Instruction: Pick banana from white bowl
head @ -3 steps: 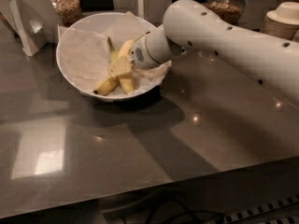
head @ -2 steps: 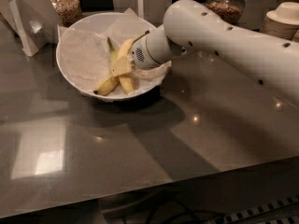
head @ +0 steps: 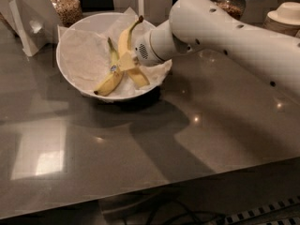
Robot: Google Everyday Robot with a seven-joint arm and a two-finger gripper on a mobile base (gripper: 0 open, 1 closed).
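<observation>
My arm reaches in from the right, across the dark grey worktop, and its wrist ends over the right side of the white bowl. My pincer sits inside the bowl at the middle of the banana. The wrist hides most of it from this side, but it is closed on the fruit. The banana is in the right half of the bowl and stands steeply. Its brown stem tip points up and pokes above the far rim, and its lower end rests on the crinkled white paper that lines the bowl. Just left of it lies a slimmer banana with a blue sticker. Its greenish stem points towards the back and its other end lies near the front rim; the two fruits cross or touch near my pincer. The bowl stands at the back left of the worktop. Behind it are a jar of grain and, further left, a white folded stand. A second jar shows behind my arm, and a stack of white dishes sits at the far right. Cables lie below the near edge of the worktop.
</observation>
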